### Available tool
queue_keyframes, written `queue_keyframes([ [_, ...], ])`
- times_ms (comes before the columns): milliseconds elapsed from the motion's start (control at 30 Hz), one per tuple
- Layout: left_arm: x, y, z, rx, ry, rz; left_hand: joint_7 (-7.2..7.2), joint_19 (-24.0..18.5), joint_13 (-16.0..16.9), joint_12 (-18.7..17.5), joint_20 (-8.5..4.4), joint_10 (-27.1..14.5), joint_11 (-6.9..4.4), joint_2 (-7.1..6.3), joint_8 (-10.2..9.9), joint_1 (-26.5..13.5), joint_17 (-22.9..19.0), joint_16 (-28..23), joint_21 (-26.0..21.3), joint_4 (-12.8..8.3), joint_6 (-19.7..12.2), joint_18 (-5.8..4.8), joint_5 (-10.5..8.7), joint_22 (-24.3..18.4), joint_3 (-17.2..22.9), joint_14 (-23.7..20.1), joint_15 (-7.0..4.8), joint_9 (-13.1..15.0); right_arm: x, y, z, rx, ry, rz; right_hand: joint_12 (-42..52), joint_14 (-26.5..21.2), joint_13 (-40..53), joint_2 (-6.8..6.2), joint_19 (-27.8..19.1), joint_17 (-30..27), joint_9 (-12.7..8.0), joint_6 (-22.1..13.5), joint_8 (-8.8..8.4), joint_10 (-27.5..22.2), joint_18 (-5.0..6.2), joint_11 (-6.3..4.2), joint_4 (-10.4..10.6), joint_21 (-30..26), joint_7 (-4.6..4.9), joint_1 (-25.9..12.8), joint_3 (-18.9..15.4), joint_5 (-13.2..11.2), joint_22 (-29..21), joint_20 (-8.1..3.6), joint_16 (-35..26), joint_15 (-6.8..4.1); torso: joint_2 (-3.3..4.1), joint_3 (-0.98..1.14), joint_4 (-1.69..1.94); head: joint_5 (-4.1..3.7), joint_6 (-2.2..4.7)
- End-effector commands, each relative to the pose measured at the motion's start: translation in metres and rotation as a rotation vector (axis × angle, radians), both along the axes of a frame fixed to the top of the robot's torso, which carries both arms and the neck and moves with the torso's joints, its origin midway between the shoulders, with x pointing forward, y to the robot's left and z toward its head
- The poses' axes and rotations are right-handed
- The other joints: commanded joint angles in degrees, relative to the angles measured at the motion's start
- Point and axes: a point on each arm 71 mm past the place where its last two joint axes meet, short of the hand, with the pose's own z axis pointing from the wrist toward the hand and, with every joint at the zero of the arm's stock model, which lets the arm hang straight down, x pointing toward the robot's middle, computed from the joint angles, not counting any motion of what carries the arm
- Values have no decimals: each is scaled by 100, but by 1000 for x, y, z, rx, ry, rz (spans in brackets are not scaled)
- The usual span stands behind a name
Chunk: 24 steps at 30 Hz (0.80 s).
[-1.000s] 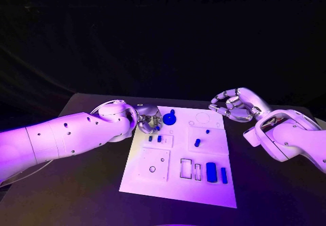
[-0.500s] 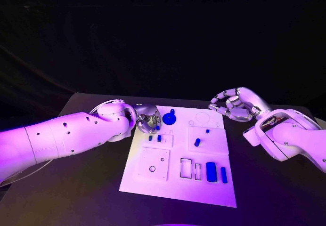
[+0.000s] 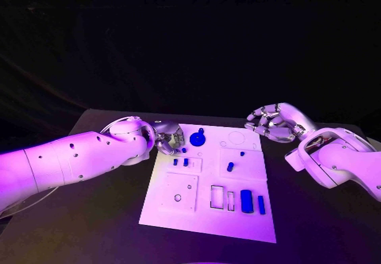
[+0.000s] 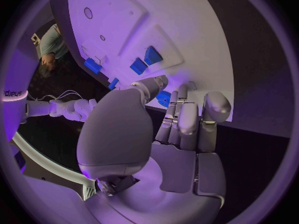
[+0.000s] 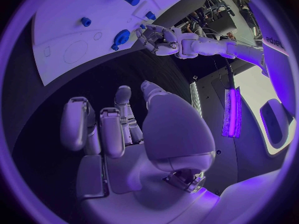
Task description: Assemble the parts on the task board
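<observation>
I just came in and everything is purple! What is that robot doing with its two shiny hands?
It is putting small blue parts together on a white task board on a black table. Its left hand is at the board's far left corner, fingers beside a round blue part; I can't tell if it grips it. Its right hand hovers off the far right corner, fingers curled, holding nothing. Other blue parts, like a blue cylinder, lie on the board.

Partial lettering, perhaps "dieys", on the right arm (image 4: 14, 92).
</observation>
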Motion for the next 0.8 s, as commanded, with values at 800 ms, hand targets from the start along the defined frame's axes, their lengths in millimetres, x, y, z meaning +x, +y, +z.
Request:
queue_keyframes([
  [800, -11, 60, 42, -1211, 302, 259, -18, -1348, 131, 935, -26, 151, -79, 668, 162, 1303, -2874, -1477, -1840, 941, 526, 479, 60, -2212, -1333, -1602, -53, 79, 1, 23, -31, -722, -104, 107, -3550, 265, -3373, -745, 317, 257, -273, 550, -376, 95, -24, 140, -115, 299, 51, 1171, 1400, -462, 665, 48, 128, 113, 2, -14, 3, -412, 42],
])
